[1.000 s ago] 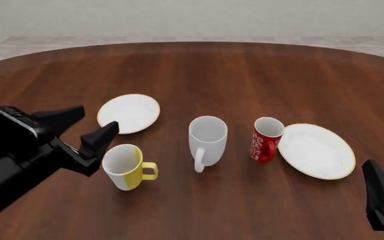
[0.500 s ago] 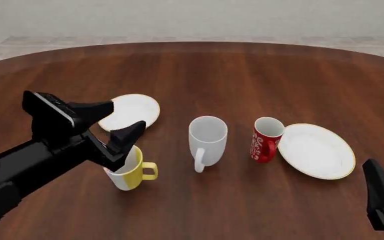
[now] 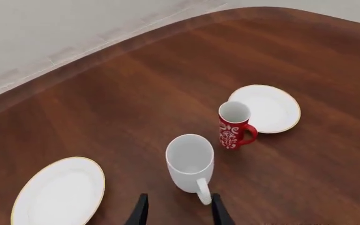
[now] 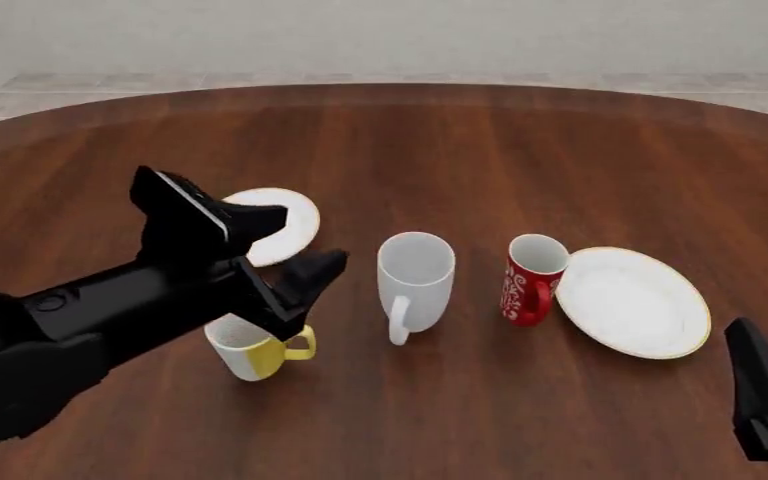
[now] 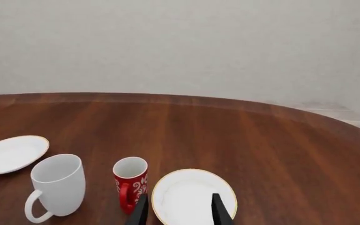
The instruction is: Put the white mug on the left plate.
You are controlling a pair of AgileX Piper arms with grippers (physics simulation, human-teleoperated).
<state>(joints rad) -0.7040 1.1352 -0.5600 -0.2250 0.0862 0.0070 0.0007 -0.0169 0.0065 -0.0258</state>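
The white mug (image 4: pixel 416 275) stands upright mid-table with its handle toward the near edge; it also shows in the left wrist view (image 3: pixel 191 161) and the right wrist view (image 5: pixel 58 183). The left plate (image 4: pixel 293 214) lies behind and to its left, partly covered by my left arm, and shows whole as the left plate (image 3: pixel 60 192). My left gripper (image 4: pixel 307 240) hangs open above the table just left of the mug, holding nothing; the mug's handle lies between its fingers (image 3: pixel 141 213) in the wrist view. My right gripper (image 5: pixel 178 213) is open and empty at the near right.
A yellow-and-white mug (image 4: pixel 257 350) sits under my left arm. A red patterned mug (image 4: pixel 534 278) stands right of the white mug, touching the larger right plate (image 4: pixel 638 300). One of the right arm's fingers (image 4: pixel 755 375) rises at the near right corner.
My left arm has swung right and forward, from left of the yellow mug toward the white mug, now covering part of the left plate. The right arm and mugs have not moved.
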